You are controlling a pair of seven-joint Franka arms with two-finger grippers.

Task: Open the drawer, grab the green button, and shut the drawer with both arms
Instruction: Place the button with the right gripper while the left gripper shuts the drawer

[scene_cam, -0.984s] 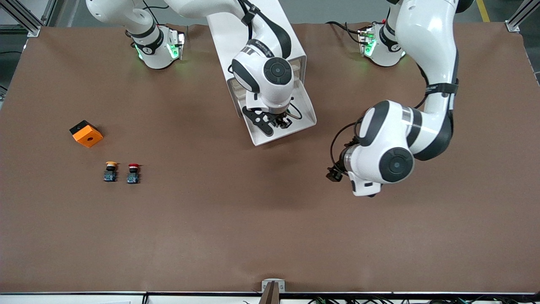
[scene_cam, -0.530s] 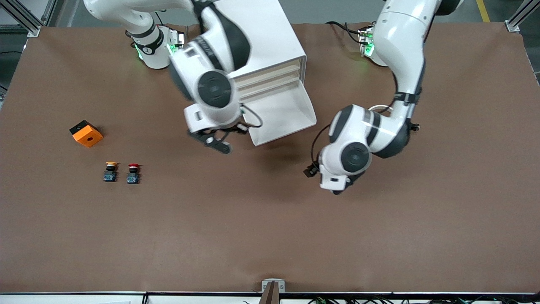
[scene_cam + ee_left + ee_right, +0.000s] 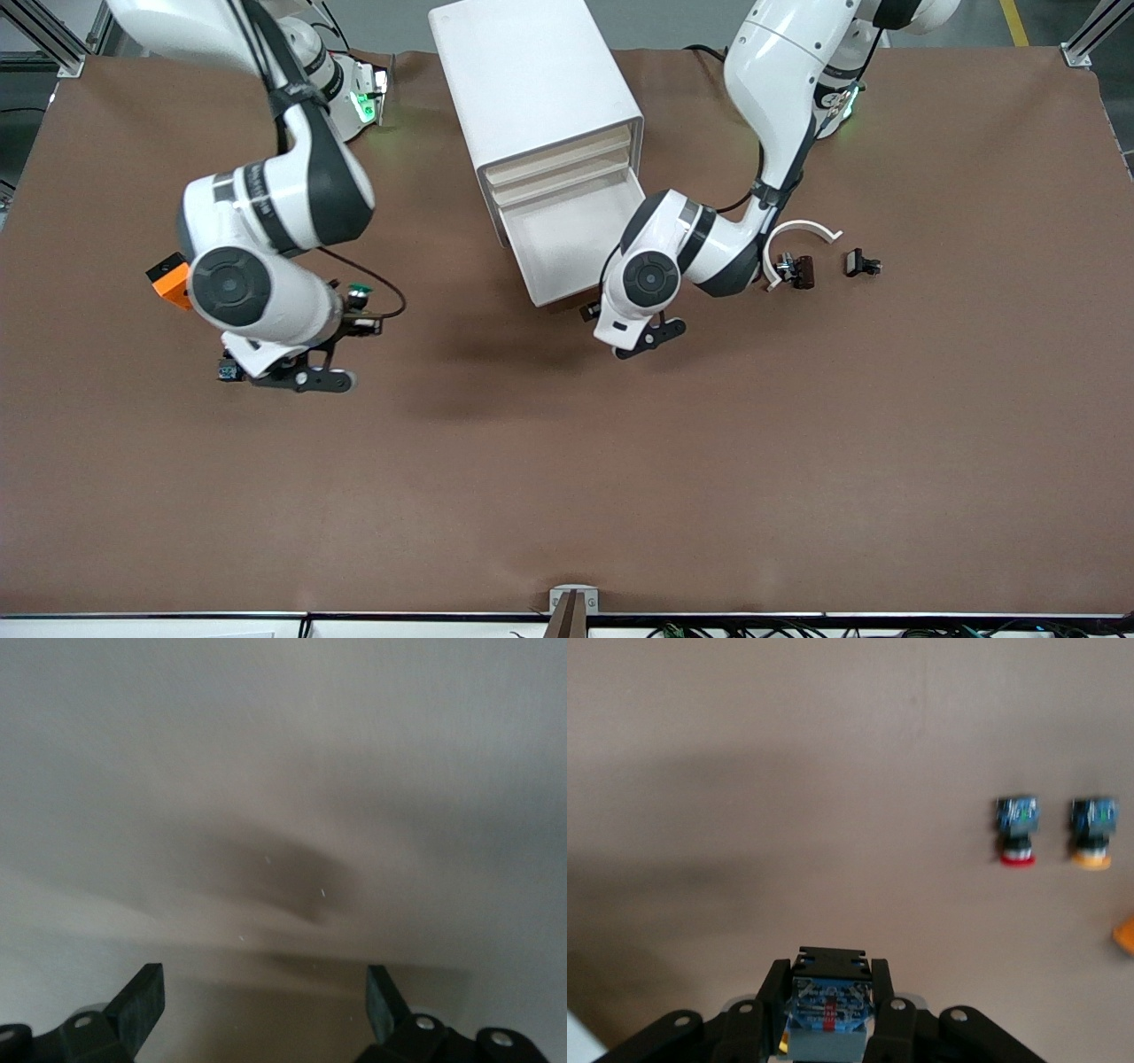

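Front view, upper centre: the white cabinet (image 3: 532,71) stands on the brown table (image 3: 567,496), and its lowest drawer (image 3: 567,244) is pulled out with its tray bare. My right gripper (image 3: 828,1005) hangs above the table toward the right arm's end of it, at mid-height in the frame. Its fingers (image 3: 772,992) are pinched on the green-capped button (image 3: 359,290), whose blue base faces the right wrist camera. Beneath that arm lie the red-capped button (image 3: 1016,835) and the yellow-capped button (image 3: 1091,833), side by side, with an orange block (image 3: 168,279) near them. My left gripper (image 3: 264,1005) sits low, just beside the drawer's front lip, fingers (image 3: 142,1001) spread wide around nothing. They face a pale blurred surface, the table top. A white curved piece (image 3: 802,232) and two small dark parts (image 3: 861,263) lie toward the left arm's end.
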